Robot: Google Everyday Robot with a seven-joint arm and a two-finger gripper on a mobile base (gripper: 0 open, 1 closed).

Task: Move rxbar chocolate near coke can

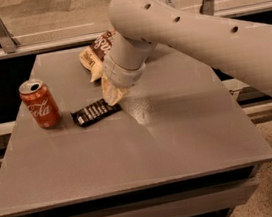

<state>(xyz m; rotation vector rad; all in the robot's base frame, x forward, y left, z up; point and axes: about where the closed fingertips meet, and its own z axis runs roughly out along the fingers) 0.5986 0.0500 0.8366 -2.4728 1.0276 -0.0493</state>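
On the table [181, 144] the bar [95, 112] lies flat just right of the can [39, 105], with a narrow gap between them. The end effector [112, 91] sits low at the bar's right end (how wide it stands I cannot tell). The move looks nearly done, so any last nudge should be short, slow and level, lest the bar tip the can. The bar is thin and black with white print. Behind lies a chip bag [93, 56].
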